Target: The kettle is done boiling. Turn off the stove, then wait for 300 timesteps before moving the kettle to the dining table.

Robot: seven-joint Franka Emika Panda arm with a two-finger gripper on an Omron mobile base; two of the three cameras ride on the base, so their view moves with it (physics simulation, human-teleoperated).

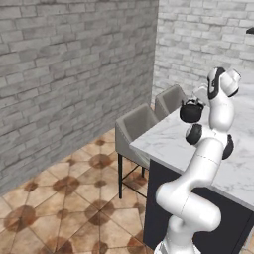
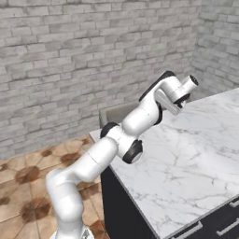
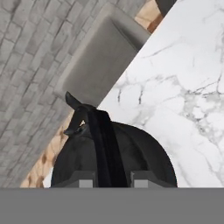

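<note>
— Where's the kettle [image 3: 118,153] right now?
— Hanging under my tool [image 3: 109,177], which is clamped tight on its arched handle [image 3: 103,144]. It sits over the marble tabletop [image 1: 168,141], near the edge.

— Is it touching the marble?
— I cannot tell.

— Anything close by?
— A grey chair [image 3: 94,61] just beyond the kettle's spout, past the tabletop edge, with the brick wall [image 1: 74,74] behind it

Black kettle [image 1: 190,112] at upper right; white worktop [image 1: 168,141] veined with grey, on a dark navy base. Grey chairs [image 1: 135,126], grey brick wall [image 1: 69,74], floor [image 1: 59,208] of tan tiles with brown diamond patches.
</note>
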